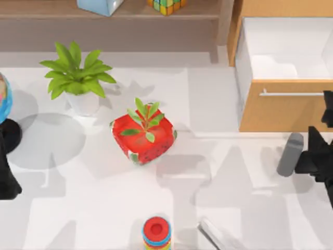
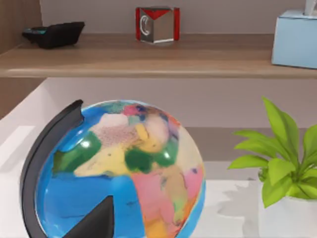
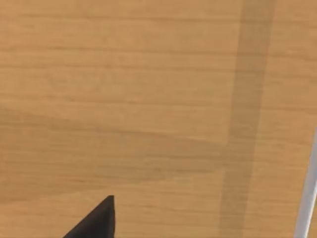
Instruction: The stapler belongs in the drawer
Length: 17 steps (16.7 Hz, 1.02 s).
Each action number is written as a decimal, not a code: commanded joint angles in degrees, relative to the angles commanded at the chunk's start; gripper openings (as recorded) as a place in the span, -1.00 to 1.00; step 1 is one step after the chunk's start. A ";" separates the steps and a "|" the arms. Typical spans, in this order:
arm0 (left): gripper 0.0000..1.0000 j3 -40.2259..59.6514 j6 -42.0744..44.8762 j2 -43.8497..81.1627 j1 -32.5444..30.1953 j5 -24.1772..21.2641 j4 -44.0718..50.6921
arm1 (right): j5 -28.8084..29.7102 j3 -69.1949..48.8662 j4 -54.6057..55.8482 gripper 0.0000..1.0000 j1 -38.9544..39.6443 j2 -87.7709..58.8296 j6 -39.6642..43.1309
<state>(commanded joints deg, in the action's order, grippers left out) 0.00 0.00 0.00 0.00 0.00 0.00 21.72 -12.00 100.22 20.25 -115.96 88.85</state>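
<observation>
The stapler (image 1: 213, 233), slim and pale grey-silver, lies at an angle on the table at the front edge, just right of the ring stack. The drawer (image 1: 281, 112) stands pulled out at the back right, its white interior showing behind a tan front with a thin silver bar handle (image 1: 291, 94). My right gripper (image 1: 328, 110) is at the table's right edge, close against the drawer front near the handle's right end. The right wrist view shows that tan front (image 3: 148, 99) up close, with the handle (image 3: 307, 198) at its edge. My left gripper (image 1: 6, 179) is parked at the left edge, far from the stapler.
A red strawberry-patterned box with leaves (image 1: 143, 133) sits mid-table. A potted plant (image 1: 78, 78) and a globe (image 2: 124, 173) are at the left, a ring stack (image 1: 156, 233) at the front. A dark grey cylinder (image 1: 290, 154) sits beside my right arm. A brown shelf (image 1: 104, 10) runs along the back.
</observation>
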 joint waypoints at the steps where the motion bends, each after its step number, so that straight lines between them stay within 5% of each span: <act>1: 1.00 0.00 0.00 0.00 0.00 0.00 0.00 | -0.58 -0.50 -0.62 1.00 0.26 0.74 -0.01; 9: 1.00 0.00 0.00 0.00 0.00 0.00 0.00 | -11.94 -7.02 -12.98 1.00 5.95 7.69 -3.75; 17: 1.00 0.00 0.00 0.00 0.00 0.00 0.00 | -22.77 -17.24 -35.05 1.00 10.89 14.47 -18.40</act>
<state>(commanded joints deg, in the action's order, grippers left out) 0.00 0.00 0.00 0.00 0.00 0.00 -1.05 -29.24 65.17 31.14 -101.49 70.45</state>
